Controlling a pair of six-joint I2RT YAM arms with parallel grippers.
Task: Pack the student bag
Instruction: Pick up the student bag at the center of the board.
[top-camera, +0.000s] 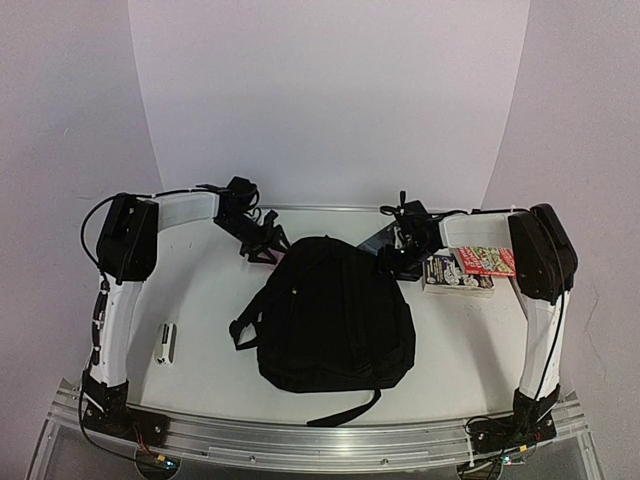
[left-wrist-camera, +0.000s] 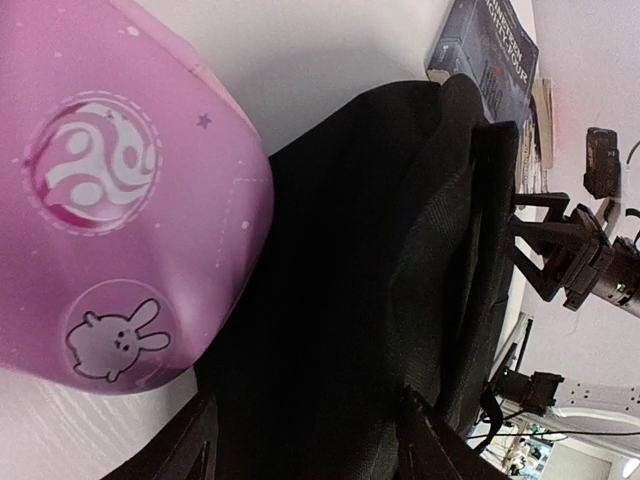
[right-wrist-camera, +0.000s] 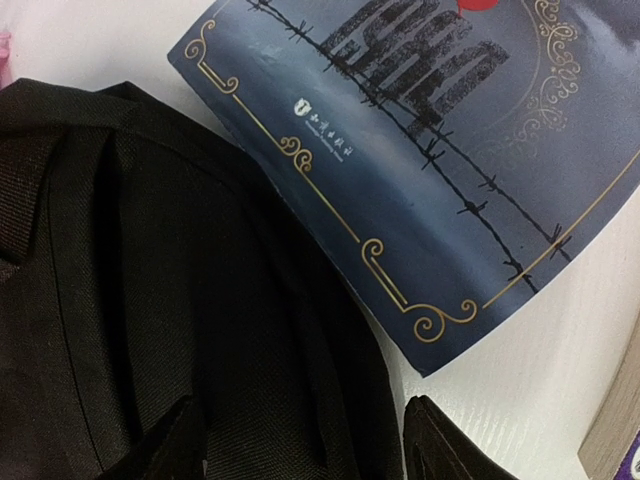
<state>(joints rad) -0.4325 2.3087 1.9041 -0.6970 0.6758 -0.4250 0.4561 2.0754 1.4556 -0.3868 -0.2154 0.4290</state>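
Tabletop (top-camera: 460, 340): left hand (left-wrist-camera: 305, 435) and right hand (right-wrist-camera: 305, 440) gape empty over student bag (top-camera: 330, 315).

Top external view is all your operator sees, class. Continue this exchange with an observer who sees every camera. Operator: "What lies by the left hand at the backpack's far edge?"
Observer: The left wrist view shows a pink pouch with a rabbit badge, right beside the backpack.
Operator: And the dark shape on the other side?
Observer: A dark blue book with gold scrollwork and a barbed-wire drawing on its cover.
Operator: Is either hand holding anything?
Observer: No. The left hand and the right hand both have their fingers spread, above black fabric.
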